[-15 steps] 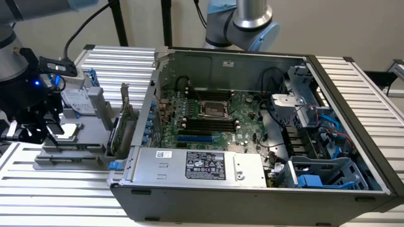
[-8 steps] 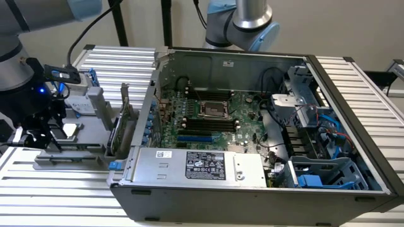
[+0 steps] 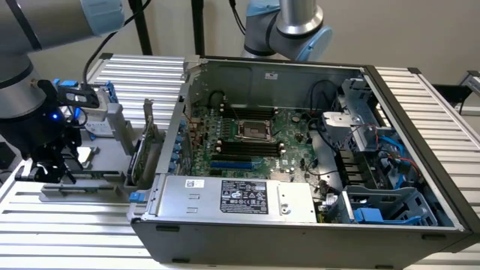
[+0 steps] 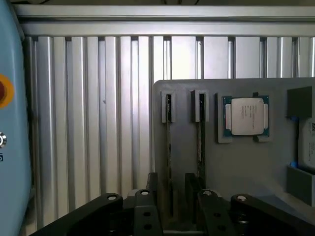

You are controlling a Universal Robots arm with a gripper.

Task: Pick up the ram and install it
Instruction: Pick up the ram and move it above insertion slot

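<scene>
Two green sticks stand on edge in slots of the grey tray (image 4: pixel 256 167): the ram (image 4: pixel 169 147) and a second stick (image 4: pixel 201 147), parallel and close together but not touching. A silver CPU (image 4: pixel 245 117) sits in its own pocket of the same tray, just beside the second stick.

Gripper (image 4: pixel 171 196) is released and holds nothing. Its dark fingers (image 4: pixel 153 182) are spread to either side of the ram's near end; whether they touch it I cannot tell. The second stick lies just outside the other finger.

Exterior view: the gripper (image 3: pixel 49 169) hangs low over the tray (image 3: pixel 90 188), which rests on the slatted table (image 3: pixel 75 225) at that view's left, just beside the open case (image 3: pixel 300 236). Motherboard (image 3: pixel 255 135) lies flat inside the case, with black memory slots (image 3: pixel 244 147) below the CPU socket (image 3: pixel 251 130). The ram is in the tray, well apart from those slots.
</scene>
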